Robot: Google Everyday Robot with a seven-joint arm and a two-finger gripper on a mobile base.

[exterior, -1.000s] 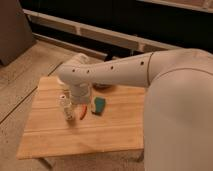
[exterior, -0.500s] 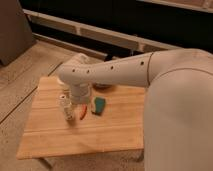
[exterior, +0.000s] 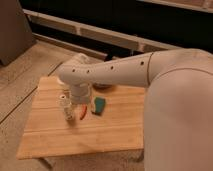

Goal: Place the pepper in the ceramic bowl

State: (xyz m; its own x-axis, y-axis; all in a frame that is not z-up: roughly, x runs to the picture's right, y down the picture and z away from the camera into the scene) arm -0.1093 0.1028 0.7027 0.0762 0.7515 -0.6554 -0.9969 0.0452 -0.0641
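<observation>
The pepper (exterior: 82,113) is a small red-orange chili lying on the wooden table (exterior: 75,137), just left of a teal-green sponge (exterior: 100,105). My gripper (exterior: 68,109) hangs down from the white wrist right beside the pepper, on its left, well above the table. The ceramic bowl (exterior: 103,86) is a dark shape at the back of the table. My arm hides most of it.
My thick white arm (exterior: 130,72) reaches in from the right across the back of the table. A pale object (exterior: 62,95), perhaps a cup, stands by the gripper. Speckled floor surrounds the table, with a dark wall behind.
</observation>
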